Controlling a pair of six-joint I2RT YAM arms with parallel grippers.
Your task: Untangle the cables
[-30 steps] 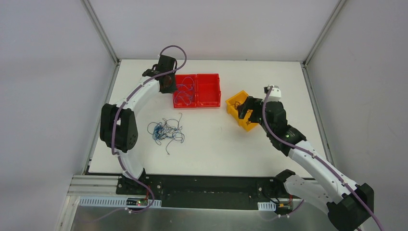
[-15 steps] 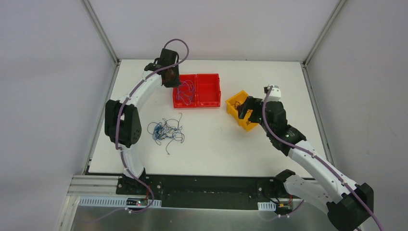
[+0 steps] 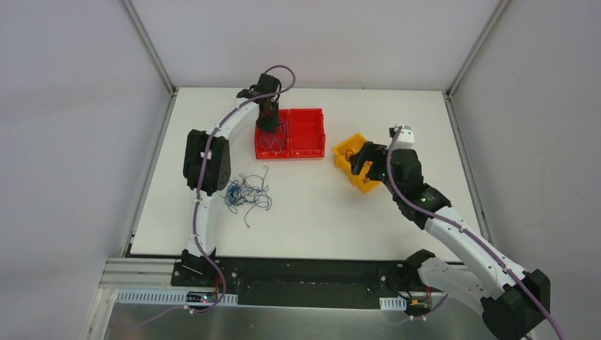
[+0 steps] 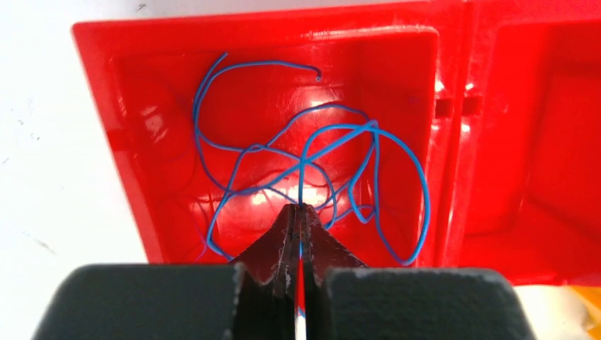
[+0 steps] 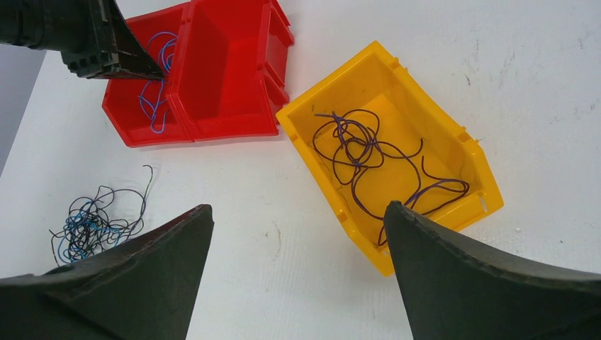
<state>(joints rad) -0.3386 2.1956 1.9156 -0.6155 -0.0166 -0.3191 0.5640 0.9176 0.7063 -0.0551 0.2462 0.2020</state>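
A tangle of blue and dark cables (image 3: 244, 193) lies on the white table left of centre; it also shows in the right wrist view (image 5: 92, 223). My left gripper (image 3: 268, 122) hangs over the left compartment of the red bin (image 3: 306, 155). In the left wrist view it (image 4: 300, 207) is shut on a blue cable (image 4: 312, 156) whose loops lie in that compartment with other blue cables. My right gripper (image 5: 298, 207) is open and empty above the yellow bin (image 5: 319, 170), which holds purple cables (image 5: 368, 159).
The red bin's right compartment (image 5: 227, 71) looks empty. The yellow bin (image 3: 340, 149) sits tilted right of the red bin, with my right gripper (image 3: 363, 166) at it. White enclosure walls stand around the table.
My left arm has swung right, from beside the red bin's left edge to above its left compartment. The right arm has not moved.
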